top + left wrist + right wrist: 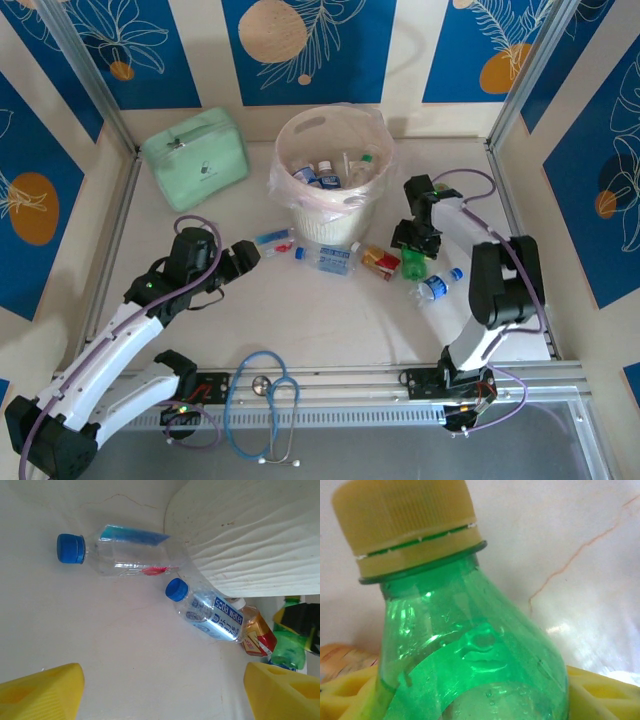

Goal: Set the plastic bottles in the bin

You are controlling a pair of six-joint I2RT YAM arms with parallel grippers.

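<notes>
Though the top view half hides the green bottle [413, 266] under the right claw [414, 250], the wrist view shows it flanked (clamped? cannot tell); left claw [160, 690] stands apart.

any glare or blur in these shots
right wrist: green bottle sharp with small glints, table behind soft; left wrist: yellow fingers blurred in the bottom corners, two blue-capped bottles crisp; top view: even light, faint shadow by the bin
</notes>
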